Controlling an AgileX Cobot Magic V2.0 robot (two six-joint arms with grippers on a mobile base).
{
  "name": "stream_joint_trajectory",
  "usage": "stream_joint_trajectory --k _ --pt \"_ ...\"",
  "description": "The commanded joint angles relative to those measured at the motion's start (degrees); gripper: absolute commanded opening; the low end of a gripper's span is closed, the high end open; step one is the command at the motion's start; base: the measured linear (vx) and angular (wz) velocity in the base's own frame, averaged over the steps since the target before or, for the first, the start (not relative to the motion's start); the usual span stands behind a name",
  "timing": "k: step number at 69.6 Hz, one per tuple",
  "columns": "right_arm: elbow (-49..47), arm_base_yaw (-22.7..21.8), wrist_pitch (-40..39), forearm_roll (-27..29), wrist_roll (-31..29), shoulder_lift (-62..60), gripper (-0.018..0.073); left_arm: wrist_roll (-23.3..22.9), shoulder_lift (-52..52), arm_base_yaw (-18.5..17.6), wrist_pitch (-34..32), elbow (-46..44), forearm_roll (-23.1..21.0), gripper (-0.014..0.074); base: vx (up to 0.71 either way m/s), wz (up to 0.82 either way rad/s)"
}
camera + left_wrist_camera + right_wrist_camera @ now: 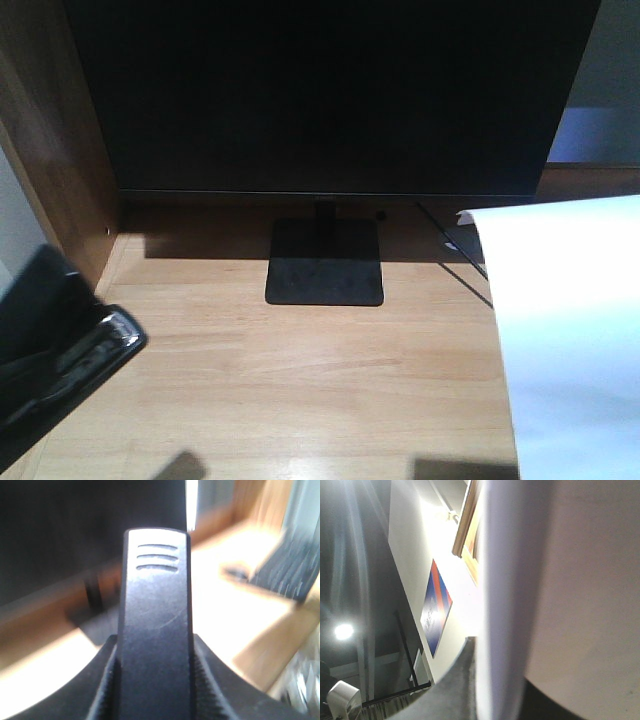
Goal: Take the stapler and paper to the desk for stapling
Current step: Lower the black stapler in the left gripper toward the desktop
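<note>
Carry-and-place step, both items aloft.

Left end effector [156,695] is clamped on the stapler [156,625]. Ribbed pads [206,690] press its two flanks. In the front view the stapler [72,345] sits at the lower left with its silvery strip showing, apparently above the tabletop [300,370]. Contact cannot be confirmed.

Right end effector [495,695] pinches the paper [512,605] near one edge. The sheet [570,340] hangs over the tabletop's right side.

Judgement: lower the paper slowly and flat onto the bare wood in front of the monitor stand [325,262], because a sheet held at one edge may curl or slide. Set the stapler beside it, not on it, and keep it off the dark side panel [55,150].

Surface: pale-grained wood, sunlit, with hard shadows. A large black monitor [320,90] stands at the back.

Room: a blurred laptop [287,570] lies off to one side. The right wrist view looks up at a striped poster [436,610] and a lamp [343,631].
</note>
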Motion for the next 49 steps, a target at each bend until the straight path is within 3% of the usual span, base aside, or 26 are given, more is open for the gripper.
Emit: stream_joint_trajectory --k 1,8,32,40,49 --pt "-1.8 -0.3 -1.9 0.8 -0.6 0.8 -0.0006 3.1 5.9 -0.3 -9.2 -1.8 -2.7 -0.0006 0.0 0.0" --pt "-1.8 -0.3 -1.9 0.8 -0.6 0.8 -0.0006 10.6 10.7 -0.3 -11.1 -1.8 -5.6 -0.0006 0.0 0.0" --pt "-1.8 -0.3 -1.9 0.8 -0.6 0.8 -0.0006 47.3 23.0 0.2 -11.4 -1.8 -24.2 -0.0006 0.0 0.0" --pt "-1.8 -0.3 -1.9 0.8 -0.6 0.8 -0.0006 60.1 26.0 2.5 -8.4 -1.8 -28.9 -0.0006 0.0 0.0" --pt "-1.8 -0.3 -1.9 0.8 -0.6 0.8 -0.0006 73.8 29.5 7.7 -1.6 -1.8 -34.5 -0.0006 0.0 0.0"
